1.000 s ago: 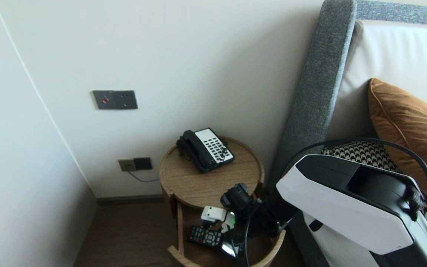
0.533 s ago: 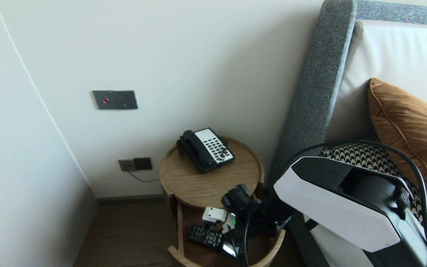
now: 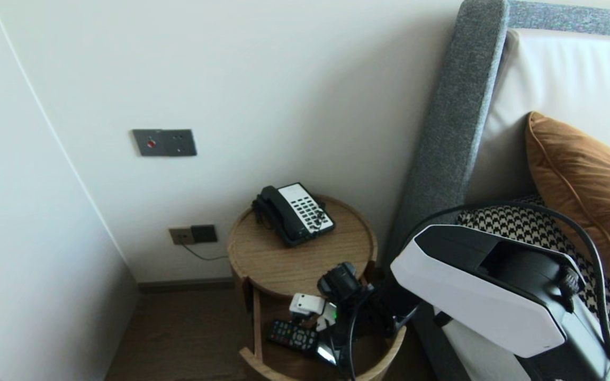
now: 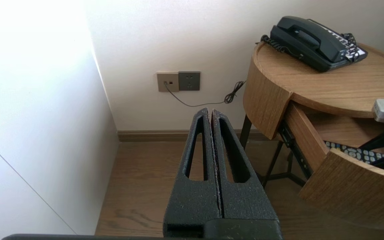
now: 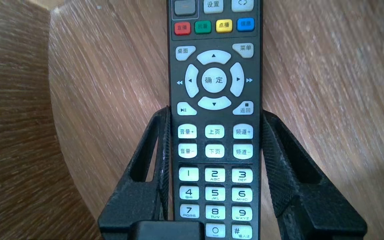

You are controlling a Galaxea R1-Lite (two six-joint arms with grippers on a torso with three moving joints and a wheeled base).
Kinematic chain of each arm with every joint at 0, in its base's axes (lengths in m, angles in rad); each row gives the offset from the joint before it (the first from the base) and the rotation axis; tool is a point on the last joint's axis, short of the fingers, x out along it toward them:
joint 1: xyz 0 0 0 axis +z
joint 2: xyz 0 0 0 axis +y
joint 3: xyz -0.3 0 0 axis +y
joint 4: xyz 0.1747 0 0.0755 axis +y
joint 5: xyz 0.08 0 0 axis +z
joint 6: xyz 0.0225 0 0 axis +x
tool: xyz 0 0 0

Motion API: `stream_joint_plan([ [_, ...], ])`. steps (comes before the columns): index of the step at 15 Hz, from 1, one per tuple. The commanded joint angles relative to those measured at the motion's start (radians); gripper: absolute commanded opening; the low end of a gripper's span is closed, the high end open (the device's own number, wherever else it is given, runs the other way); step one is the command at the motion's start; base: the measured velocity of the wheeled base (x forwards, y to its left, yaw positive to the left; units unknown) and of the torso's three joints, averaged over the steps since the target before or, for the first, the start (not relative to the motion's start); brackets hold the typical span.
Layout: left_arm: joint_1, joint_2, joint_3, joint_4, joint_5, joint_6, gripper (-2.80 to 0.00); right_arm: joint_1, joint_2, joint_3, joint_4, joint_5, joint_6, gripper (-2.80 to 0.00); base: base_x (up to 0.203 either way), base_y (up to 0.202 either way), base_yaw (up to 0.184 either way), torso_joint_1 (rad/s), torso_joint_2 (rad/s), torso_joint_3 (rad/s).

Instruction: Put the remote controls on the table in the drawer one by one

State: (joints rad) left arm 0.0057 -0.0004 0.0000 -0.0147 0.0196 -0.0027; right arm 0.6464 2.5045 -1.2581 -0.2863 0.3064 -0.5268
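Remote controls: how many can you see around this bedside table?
1. The remote control lies in the open drawer of the bedside table, the right pincer closed on its sides. The right arm hides part of the drawer, so another may be hidden.

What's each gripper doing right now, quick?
Left gripper: closed, empty, parked.
Right gripper: closed on the remote control, inside the open drawer.

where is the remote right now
In the head view the remote is at the bottom centre, in the open drawer of the round bedside table, below the phone; the right hand grips it by its long edges.
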Motion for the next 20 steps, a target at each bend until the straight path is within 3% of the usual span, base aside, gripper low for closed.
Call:
stream_joint_plan([
  [1, 0.0, -0.001, 0.0, -0.001, 0.0, 0.0, -2.8, -0.003, 0.002, 0.024, -0.034, 0.002, -0.004, -2.8, 0.0, 0.0, 0.0, 0.0, 0.0, 0.0],
  [9, 0.0, -0.001, 0.0, -0.001, 0.0, 0.0, -2.8, -0.002, -0.005, 0.039, -0.039, 0.023, -0.007, -2.8, 0.0, 0.0, 0.0, 0.0, 0.0, 0.0],
  [10, 0.0, -0.001, 0.0, -0.001, 0.0, 0.0, -2.8, -0.002, -0.007, 0.04, -0.039, 0.023, -0.007, 0.0, 0.0, 0.0, 0.0, 0.0, 0.0, 0.0],
  [20, 0.0, -0.001, 0.0, -0.001, 0.0, 0.0, -2.8, -0.001, -0.125, 0.063, -0.029, 0.022, 0.002, 0.0, 0.0, 0.0, 0.0, 0.0, 0.0, 0.0],
])
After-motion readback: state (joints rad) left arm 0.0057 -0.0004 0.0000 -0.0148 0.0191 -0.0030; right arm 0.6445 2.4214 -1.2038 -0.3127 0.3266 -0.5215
